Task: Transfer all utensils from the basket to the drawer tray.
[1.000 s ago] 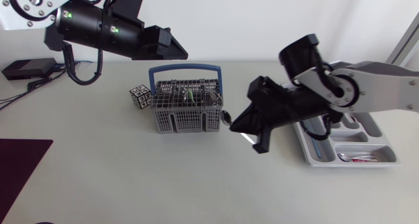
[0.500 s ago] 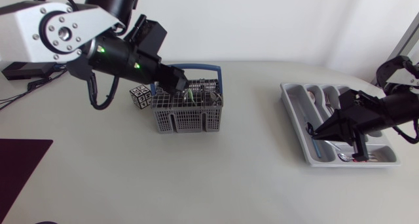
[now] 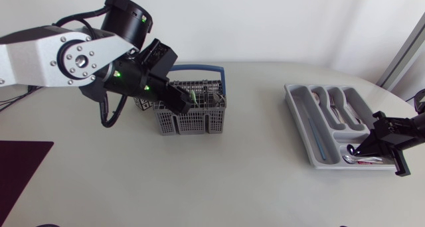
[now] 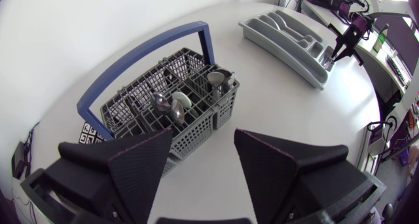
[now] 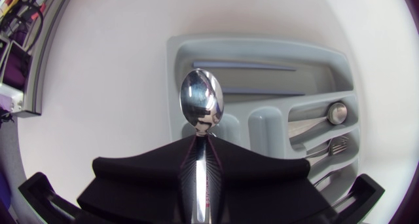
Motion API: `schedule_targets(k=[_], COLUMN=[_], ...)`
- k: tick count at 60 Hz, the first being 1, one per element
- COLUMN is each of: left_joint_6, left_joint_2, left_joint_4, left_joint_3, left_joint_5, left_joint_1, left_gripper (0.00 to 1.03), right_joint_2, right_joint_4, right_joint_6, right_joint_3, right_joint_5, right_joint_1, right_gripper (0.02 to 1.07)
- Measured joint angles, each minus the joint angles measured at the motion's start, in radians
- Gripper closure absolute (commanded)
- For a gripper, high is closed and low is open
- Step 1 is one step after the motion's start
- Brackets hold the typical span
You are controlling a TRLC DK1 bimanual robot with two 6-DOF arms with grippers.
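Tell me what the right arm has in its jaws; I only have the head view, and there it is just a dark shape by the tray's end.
Observer: The right wrist view shows the right jaws shut on a metal spoon, its bowl sticking out ahead of them over the drawer tray.
Reviewer: Has the left arm grabbed anything yet?
Observer: No. In the left wrist view the left jaws stand open and empty, the basket just ahead of them.
Reviewer: Anything left in there?
Observer: Yes, several utensils stand in its compartments.
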Motion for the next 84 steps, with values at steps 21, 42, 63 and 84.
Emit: schedule_targets(k=[21,42,63,84], left_joint_6=[0.022,0.056,0.082,0.081], left_joint_2=[-0.003,-0.003,0.143,0.311], left_joint_4=[0.023,0.058,0.132,0.12], left_joint_3=[-0.022,-0.022,0.034,0.209], left_joint_5=[-0.048,-0.078,-0.289,-0.443], left_joint_1=[-0.023,-0.073,-0.23,-0.28], left_gripper=[0.37,0.36,0.4,0.54], right_joint_2=[0.033,-0.06,-0.184,-0.185], right_joint_4=[0.229,0.241,0.218,0.193], right_joint_6=[-0.039,-0.019,0.328,0.661], right_joint_3=[-0.024,-0.065,-0.067,-0.067], right_joint_5=[0.108,0.112,0.052,-0.051], right_joint_1=[-0.011,-0.019,0.141,0.279], right_gripper=[0.78,0.5,0.41,0.41])
